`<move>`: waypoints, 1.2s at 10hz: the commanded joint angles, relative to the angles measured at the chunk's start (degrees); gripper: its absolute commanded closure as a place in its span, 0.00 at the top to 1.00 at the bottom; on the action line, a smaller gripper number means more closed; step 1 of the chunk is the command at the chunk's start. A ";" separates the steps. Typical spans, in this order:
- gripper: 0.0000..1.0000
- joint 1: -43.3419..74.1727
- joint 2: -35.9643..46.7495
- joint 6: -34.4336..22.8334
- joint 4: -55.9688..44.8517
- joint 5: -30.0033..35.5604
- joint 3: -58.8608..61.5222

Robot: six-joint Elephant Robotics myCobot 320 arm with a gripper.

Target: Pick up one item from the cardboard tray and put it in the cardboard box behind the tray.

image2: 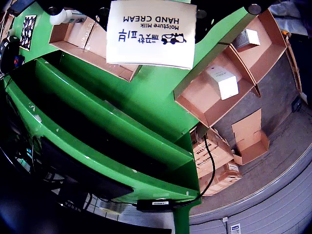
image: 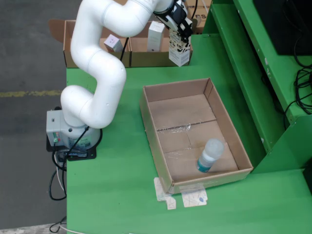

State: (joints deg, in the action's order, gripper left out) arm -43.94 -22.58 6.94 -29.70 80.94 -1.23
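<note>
In the fixed view my gripper [image: 181, 35] is at the top, shut on a white hand cream box [image: 179, 52] with a black cow pattern. That box hangs upright over the right end of the divided cardboard box [image: 139, 57] behind the tray. The wrist view shows the held hand cream box [image2: 151, 34] close up, with its label upside down. The cardboard tray [image: 229, 127] lies in the middle of the green table. One clear bottle [image: 209, 155] with teal contents lies in its near right corner. In the wrist view the tray [image2: 80, 41] and bottle [image2: 68, 17] are at the upper left.
The divided cardboard box holds two white cartons [image: 113, 43] [image: 156, 35], seen in the wrist view as cartons [image2: 222, 80] [image2: 246, 36]. A raised green shelf [image: 243, 58] runs along the right, with cables [image: 302, 87]. The arm's base [image: 73, 136] stands at the table's left edge. Taped paper labels [image: 187, 197] lie before the tray.
</note>
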 commanded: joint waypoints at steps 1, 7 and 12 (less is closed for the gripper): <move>0.00 -3.46 3.12 1.85 -2.60 0.70 1.22; 0.00 -16.52 8.31 11.53 -14.65 6.63 1.23; 0.00 -18.52 8.87 13.14 -16.05 7.72 1.23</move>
State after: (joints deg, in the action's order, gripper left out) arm -61.52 -15.20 19.59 -46.31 88.59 -1.23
